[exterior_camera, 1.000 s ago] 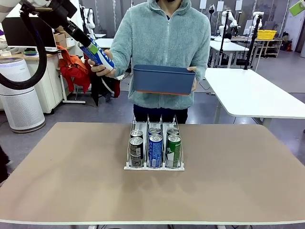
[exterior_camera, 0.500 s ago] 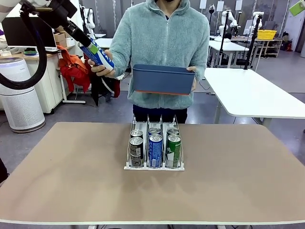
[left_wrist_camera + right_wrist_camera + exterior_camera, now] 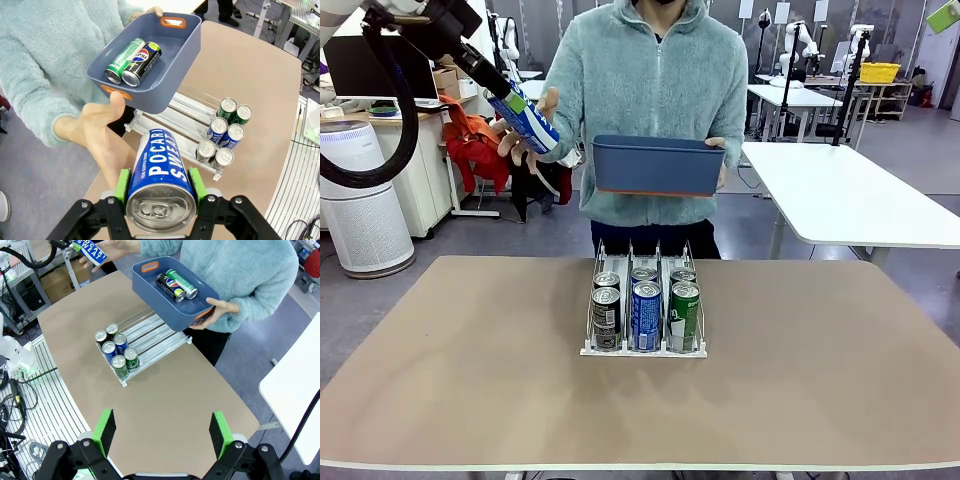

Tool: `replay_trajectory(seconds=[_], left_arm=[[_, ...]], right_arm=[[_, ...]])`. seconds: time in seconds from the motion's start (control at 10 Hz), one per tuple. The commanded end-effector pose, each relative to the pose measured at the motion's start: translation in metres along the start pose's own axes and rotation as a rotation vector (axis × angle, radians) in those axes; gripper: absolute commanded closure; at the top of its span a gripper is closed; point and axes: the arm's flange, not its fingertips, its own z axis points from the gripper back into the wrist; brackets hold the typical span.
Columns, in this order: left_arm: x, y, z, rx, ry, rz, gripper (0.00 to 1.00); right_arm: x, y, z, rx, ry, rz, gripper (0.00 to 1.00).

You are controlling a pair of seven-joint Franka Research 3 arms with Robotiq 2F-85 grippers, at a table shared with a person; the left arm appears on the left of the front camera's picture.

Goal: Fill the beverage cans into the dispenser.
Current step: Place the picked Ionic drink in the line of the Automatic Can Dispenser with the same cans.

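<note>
Nine beverage cans are in sight, all slim aluminium cylinders with silver tops. Six stand upright in the dispenser (image 3: pixel 592 350), two to each of its three lanes, crowded at the low near end: in the front row a dark can (image 3: pixel 606 318), a blue one (image 3: pixel 647 316) and a green one (image 3: pixel 684 316), with three more just behind them. The dispenser has a white base and thin wire dividers, and it sits mid-desk on the matte tan desk (image 3: pixel 470 390); the far stretch of its lanes lies bare.

Two more cans lie on their sides, touching, in a blue smooth plastic bin (image 3: pixel 150 100) with orange handle slots: a green can (image 3: pixel 125 61) and a black one (image 3: pixel 141 64). The person's hand (image 3: pixel 718 150) holds the bin in the air beyond the desk.

The ninth, a blue-and-white can (image 3: pixel 160 170), is clamped between the green pads of the left tool (image 3: pixel 159 187), raised high beside the person's other open hand (image 3: pixel 102 135).

The right tool (image 3: pixel 163 434) hangs above the desk, jaws wide apart and holding nothing.
</note>
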Motion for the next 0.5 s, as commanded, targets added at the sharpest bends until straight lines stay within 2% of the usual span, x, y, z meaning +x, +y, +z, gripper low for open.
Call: replay_trajectory(seconds=[0.0, 0.4], left_arm=[[-0.0001, -0.0004, 0.0014, 0.002, -0.001, -0.002, 1.00], [-0.0001, -0.0004, 0.0014, 0.002, -0.001, -0.002, 1.00]], right_arm=[[-0.0014, 0.0007, 0.0001, 0.007, 0.002, -0.004, 0.00], [-0.0014, 0.0007, 0.0001, 0.007, 0.002, -0.004, 0.00]])
